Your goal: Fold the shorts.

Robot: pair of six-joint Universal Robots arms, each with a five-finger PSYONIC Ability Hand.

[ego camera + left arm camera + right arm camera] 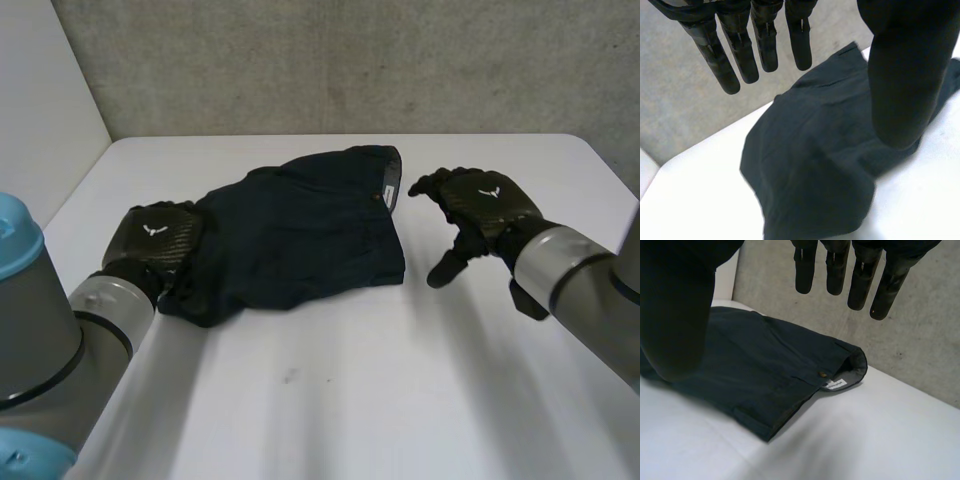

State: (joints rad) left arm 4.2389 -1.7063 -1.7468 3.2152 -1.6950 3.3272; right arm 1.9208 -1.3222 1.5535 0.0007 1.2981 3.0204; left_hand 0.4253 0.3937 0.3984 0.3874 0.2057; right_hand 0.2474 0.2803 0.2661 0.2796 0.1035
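so the shorts [300,235] are dark navy and lying flat-ish on the white surface [350,400], a bit left of the middle. they look already folded over on themselves, with the waistband end toward the right and the leg end toward the left. behind the surface there's a grey concrete wall [350,60].

the left hand [152,238] sits right at the leg end of the shorts, with the back of the hand facing up. in the left wrist view its fingers [742,55] are straight and spread well away from the thumb [905,90], so it's wide open with nothing pinched. the thumb hangs over the shorts [810,165], but i can't tell if it's actually touching the cloth.

the right hand [485,200] is just beside the waistband end and apart from the cloth, over bare surface. its fingers are loosely relaxed and its thumb points down. in the right wrist view the fingers [862,280] are straight and far from the thumb [675,315], so it's wide open too and holding nothing. that view also shows the shorts [755,370] under and ahead of the palm. there's a small button [821,373] near the waistband and a white label [836,385] just past it. the grey lining [855,365] is turned out at the corner.
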